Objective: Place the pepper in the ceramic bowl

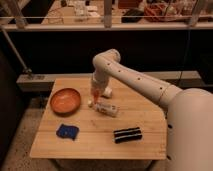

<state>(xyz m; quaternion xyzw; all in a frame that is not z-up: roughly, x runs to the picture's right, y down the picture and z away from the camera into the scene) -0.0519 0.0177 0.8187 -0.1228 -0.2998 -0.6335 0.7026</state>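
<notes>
My gripper (94, 93) hangs over the middle of the wooden table (95, 145), pointing down, just right of the ceramic bowl. It is shut on the pepper (94, 96), a small slim orange piece that shows at the fingertips. The ceramic bowl (65, 100) is round, shallow and orange-brown, sits at the table's left and holds nothing. The pepper is still outside the bowl's rim, a short way to its right.
A white tube (106, 108) lies just below and right of the gripper, and a small pale cup (107, 92) stands behind it. A blue object (67, 131) lies front left and a black striped one (127, 134) front right. A railing runs behind the table.
</notes>
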